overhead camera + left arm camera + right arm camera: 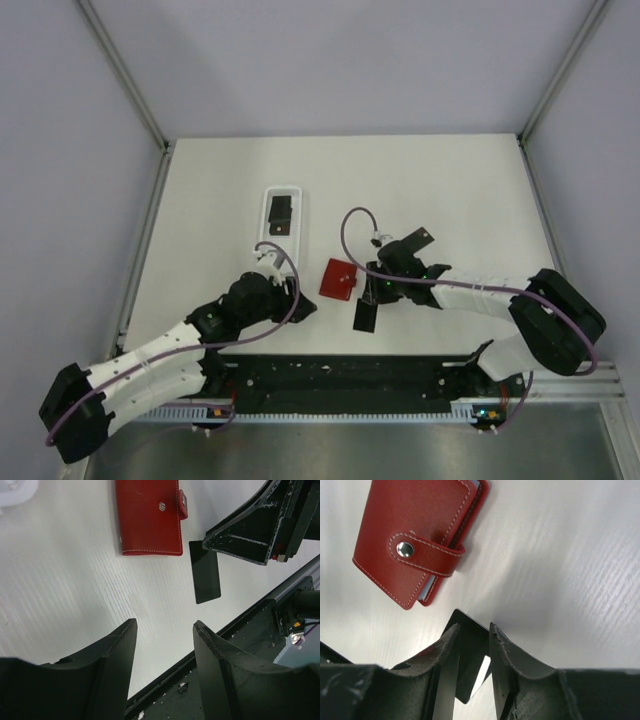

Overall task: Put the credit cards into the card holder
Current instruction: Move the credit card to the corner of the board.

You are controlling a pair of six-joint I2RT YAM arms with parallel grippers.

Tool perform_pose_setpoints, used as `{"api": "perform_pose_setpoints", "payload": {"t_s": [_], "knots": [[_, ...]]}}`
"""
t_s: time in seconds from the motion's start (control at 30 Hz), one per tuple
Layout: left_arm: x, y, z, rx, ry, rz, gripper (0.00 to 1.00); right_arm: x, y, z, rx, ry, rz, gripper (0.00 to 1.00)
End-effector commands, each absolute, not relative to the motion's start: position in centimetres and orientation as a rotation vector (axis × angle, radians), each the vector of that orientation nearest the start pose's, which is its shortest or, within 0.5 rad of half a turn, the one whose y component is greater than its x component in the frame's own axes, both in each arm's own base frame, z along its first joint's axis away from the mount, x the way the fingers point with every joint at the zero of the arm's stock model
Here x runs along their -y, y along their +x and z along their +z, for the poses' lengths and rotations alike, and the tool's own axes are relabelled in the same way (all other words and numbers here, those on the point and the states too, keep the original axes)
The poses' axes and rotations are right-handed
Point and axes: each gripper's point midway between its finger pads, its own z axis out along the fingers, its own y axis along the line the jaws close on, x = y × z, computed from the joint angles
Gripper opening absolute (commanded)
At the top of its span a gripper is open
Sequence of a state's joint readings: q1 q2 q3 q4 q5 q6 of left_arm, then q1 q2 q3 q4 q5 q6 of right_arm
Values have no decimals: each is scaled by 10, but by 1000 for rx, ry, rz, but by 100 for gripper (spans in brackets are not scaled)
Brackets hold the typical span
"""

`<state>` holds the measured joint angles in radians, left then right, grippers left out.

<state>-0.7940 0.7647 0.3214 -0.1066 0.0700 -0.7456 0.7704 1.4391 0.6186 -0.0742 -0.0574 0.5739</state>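
Pale grey walls (pixel 350 60) close in a white bench (pixel 450 180), with both arms reaching out from its near edge. Towards the middle of the bench the red card holder (pixel 338 279) lies flat, folded closed, its tab snapped down over the front and a sliver of blue-grey lining showing at one edge. It sits between the two arms. The right gripper (pixel 472 630) is over a black credit card (pixel 365 315) lying on the bench, its fingers parted near one end, so most of the card sticks out past the fingertips just beside the card holder's near corner without touching it. The left gripper (pixel 165 625) hovers above bare bench on the holder's left side, its jaws parted and nothing between them. Further back and to the left lies a white oblong tray (pixel 267 215) with a second credit card (pixel 281 212) inside it.
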Motion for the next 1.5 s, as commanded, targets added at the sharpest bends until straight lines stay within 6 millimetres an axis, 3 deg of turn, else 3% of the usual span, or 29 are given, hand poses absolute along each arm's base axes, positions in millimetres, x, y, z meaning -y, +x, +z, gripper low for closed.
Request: {"api": "perform_pose_setpoints", "payload": {"t_s": [0.0, 0.37, 0.6, 1.23, 1.37, 1.47], "knots": [[234, 164, 99, -2231, 99, -988, 54, -228, 183, 8, -2637, -259, 570, 31], [251, 151, 96, -2263, 148, -1004, 53, -248, 163, 13, -2613, -324, 744, 31], [250, 153, 96, -2251, 130, -979, 53, -252, 146, 9, -2634, -353, 765, 31], [252, 151, 93, -2266, 138, -969, 53, -265, 132, 12, -2643, -398, 856, 31], [252, 151, 92, -2264, 141, -966, 53, -271, 138, 19, -2593, -389, 892, 31], [252, 152, 93, -2258, 143, -962, 53, -266, 153, 35, -2510, -311, 851, 35]]}}
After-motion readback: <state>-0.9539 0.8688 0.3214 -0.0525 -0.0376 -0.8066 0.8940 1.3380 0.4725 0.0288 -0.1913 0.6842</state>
